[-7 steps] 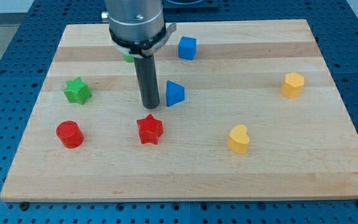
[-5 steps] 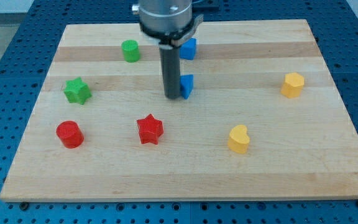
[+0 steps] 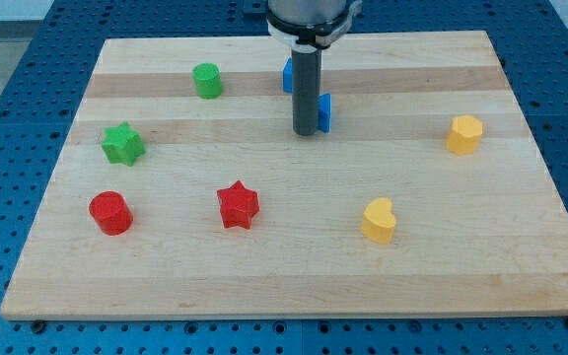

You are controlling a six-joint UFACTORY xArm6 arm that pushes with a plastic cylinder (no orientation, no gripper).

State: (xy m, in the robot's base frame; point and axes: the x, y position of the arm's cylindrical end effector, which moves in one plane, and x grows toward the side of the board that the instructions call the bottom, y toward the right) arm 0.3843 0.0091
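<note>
My tip (image 3: 308, 131) rests on the wooden board (image 3: 294, 256) in the upper middle of the view, pressed against the left side of a blue triangular block (image 3: 324, 112), most of which the rod hides. Just above it, a blue cube (image 3: 288, 75) peeks out from behind the rod's left edge. A red star (image 3: 237, 205) lies well below and to the left of the tip.
A green cylinder (image 3: 206, 80) sits at the upper left, a green star (image 3: 122, 144) at the left and a red cylinder (image 3: 109, 212) at the lower left. One yellow heart (image 3: 379, 220) lies at the lower right, a yellow hexagon (image 3: 464, 134) at the right.
The rod has swept right and towards the view's top, pushing the blue triangular block with it, close under the blue cube. The green cylinder has come out from behind the arm.
</note>
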